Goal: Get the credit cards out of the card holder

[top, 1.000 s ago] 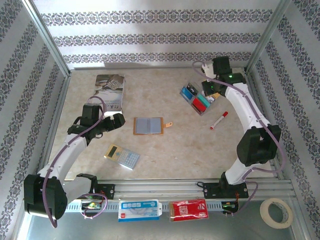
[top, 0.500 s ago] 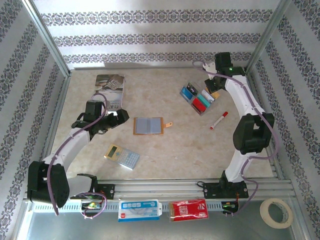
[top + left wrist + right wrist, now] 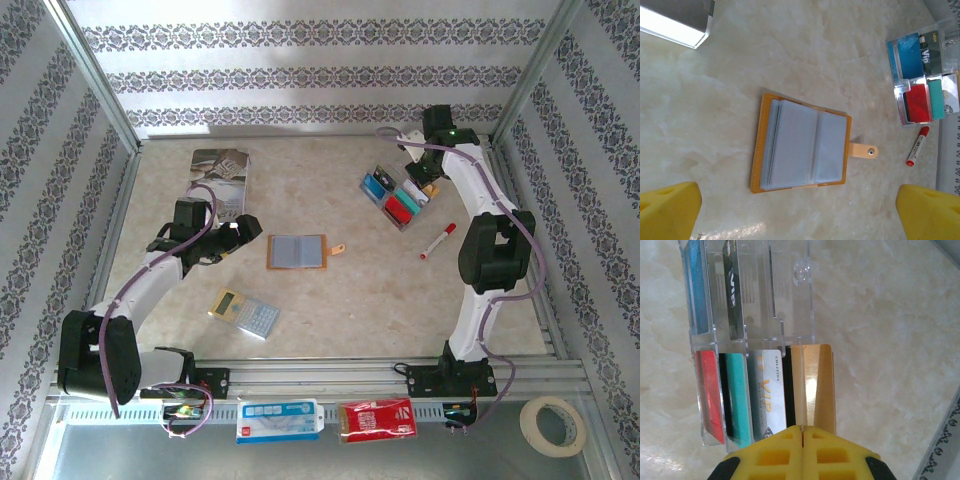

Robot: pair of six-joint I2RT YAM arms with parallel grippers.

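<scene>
The card holder [image 3: 297,251] lies open at mid-table, orange-tan with blue-grey sleeves [image 3: 800,145] and its tab [image 3: 863,150] pointing right. My left gripper [image 3: 245,232] hangs just left of it, open, and its yellow fingertips [image 3: 667,210] are wide apart with nothing between them. My right gripper [image 3: 802,432] is shut on a gold credit card [image 3: 815,385] at the right end of a clear organiser [image 3: 398,197]. Beside it in the slots stand red [image 3: 710,390], teal [image 3: 737,395], white VIP [image 3: 767,390], blue [image 3: 697,290] and dark VIP [image 3: 735,295] cards.
A grey-and-yellow calculator [image 3: 244,314] lies front left. A book [image 3: 221,180] lies at the back left. A red marker [image 3: 437,241] lies just in front of the organiser. The frame's rails and patterned walls close the table in.
The right arm has lowered its gripper and moved it a little sideways at the organiser. The left arm has edged a little toward the card holder. Neither gripper's state changed.
</scene>
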